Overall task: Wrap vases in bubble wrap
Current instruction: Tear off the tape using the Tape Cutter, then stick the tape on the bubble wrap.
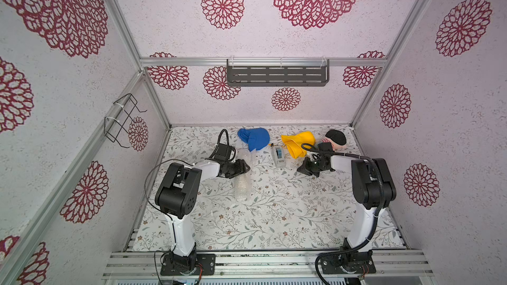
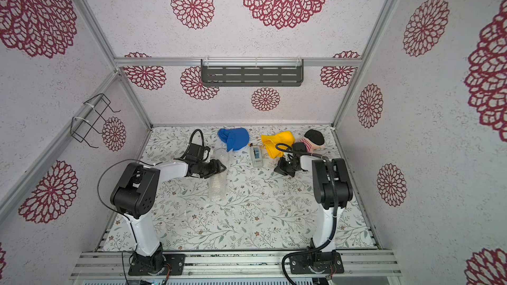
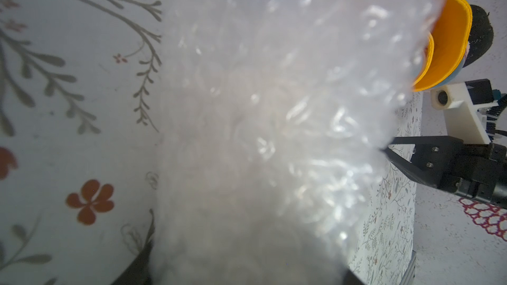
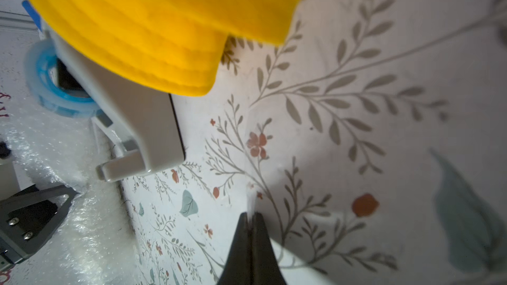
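- The bubble wrap (image 1: pixel 242 187) lay rolled, left of centre on the table (image 1: pixel 288 215).
- The left fingers (image 1: pixel 243 166) were spread wide around it.
- The right fingers (image 4: pixel 241 242), right of the tape dispenser (image 1: pixel 278 157), were closed on a thin pale sliver (image 4: pixel 251 204).

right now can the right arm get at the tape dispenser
Probably yes: the tape dispenser lies beside the right gripper, bare table between them, though the gripper is shut and would need opening.

Bright even light, soft shadows. Top views sharp, edges bent. Wrist views: close wrap (image 3: pixel 260 132) & yellow cloth (image 4: pixel 151 23) blurred; wrap glints.
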Available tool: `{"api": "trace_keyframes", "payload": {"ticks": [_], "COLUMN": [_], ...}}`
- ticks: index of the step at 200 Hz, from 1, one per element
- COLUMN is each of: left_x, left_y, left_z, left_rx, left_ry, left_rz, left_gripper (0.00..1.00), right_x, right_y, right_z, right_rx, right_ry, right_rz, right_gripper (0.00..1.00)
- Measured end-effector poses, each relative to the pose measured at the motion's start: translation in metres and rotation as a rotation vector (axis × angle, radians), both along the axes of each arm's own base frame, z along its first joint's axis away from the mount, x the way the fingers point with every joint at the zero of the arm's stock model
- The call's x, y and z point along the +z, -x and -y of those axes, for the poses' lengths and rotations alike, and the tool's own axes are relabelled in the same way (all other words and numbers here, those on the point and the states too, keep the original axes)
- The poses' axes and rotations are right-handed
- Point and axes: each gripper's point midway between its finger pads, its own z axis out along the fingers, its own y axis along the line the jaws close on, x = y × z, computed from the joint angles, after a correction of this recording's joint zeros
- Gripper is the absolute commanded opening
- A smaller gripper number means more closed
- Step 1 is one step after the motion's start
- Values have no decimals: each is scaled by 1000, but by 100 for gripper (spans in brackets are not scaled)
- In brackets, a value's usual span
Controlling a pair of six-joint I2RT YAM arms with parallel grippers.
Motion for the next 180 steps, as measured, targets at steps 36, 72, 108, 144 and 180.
{"api": "trace_keyframes", "payload": {"ticks": [36,72,108,144,180], "left_x": [0,0,1,2,5], "left_y": [0,0,0,6,15], "left_z": [0,0,1,12,24], "left_rx": [0,0,-5,-52,-106], "left_ry": [0,0,8,76,121], "left_rz": [0,-1,-1,22,22], "left_gripper": [7,7,5,6,4], "right_x": [13,74,125,140,129], "right_y": [6,13,46,69,72], "right_z": [-7,-54,-130,-164,-175], "right_rx": [25,157,399,526,579], "right_ry": [-15,-141,-300,-397,-431], "right_rz": [11,173,320,359,346], "right_gripper": [0,0,0,0,0]}}
